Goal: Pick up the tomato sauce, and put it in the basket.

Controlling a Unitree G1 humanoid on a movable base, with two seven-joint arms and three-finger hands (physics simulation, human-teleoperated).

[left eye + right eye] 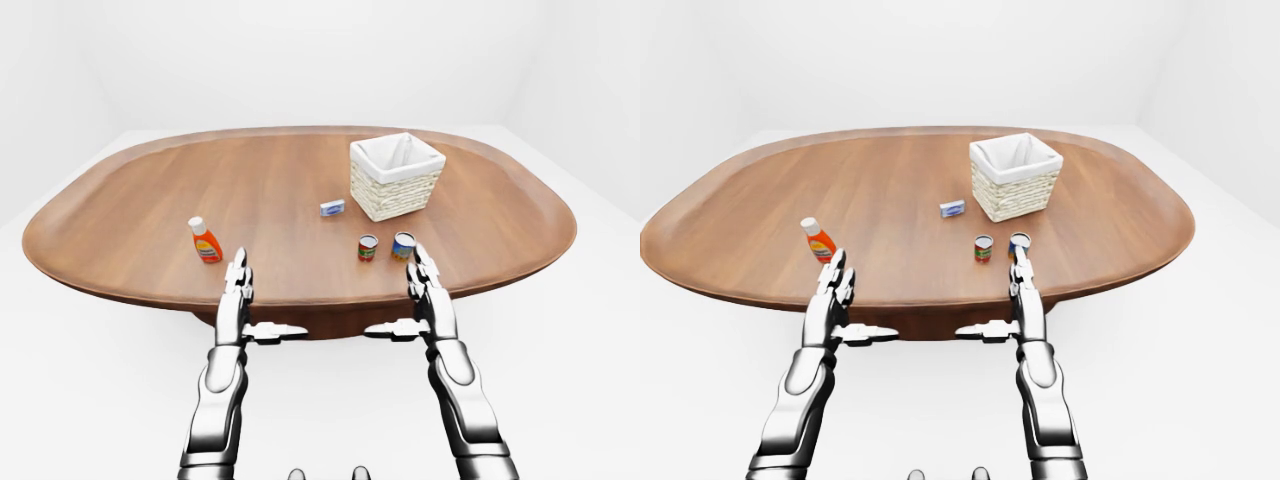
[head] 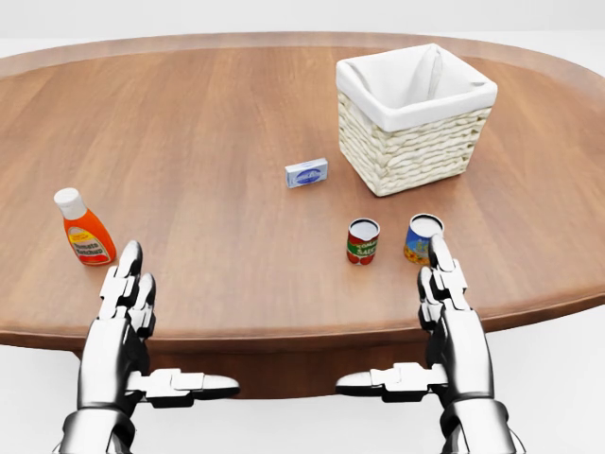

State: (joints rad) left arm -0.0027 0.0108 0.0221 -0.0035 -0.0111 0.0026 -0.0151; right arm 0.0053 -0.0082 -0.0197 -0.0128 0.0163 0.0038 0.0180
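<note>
The tomato sauce (image 2: 363,240) is a small red can with a green band, upright on the wooden table (image 2: 217,104) at centre right of the head view. The white-lined wicker basket (image 2: 412,148) stands above and right of it. My right hand (image 2: 446,317) hovers at the table's near edge, open, fingers stretched and thumb out, just right of and below the can, its fingertips overlapping a blue and yellow can (image 2: 422,236). My left hand (image 2: 125,312) is open the same way at lower left. Neither hand holds anything.
An orange bottle with a white cap (image 2: 83,228) stands just above my left hand. A small blue and white box (image 2: 306,173) lies left of the basket. White floor and walls surround the oval table.
</note>
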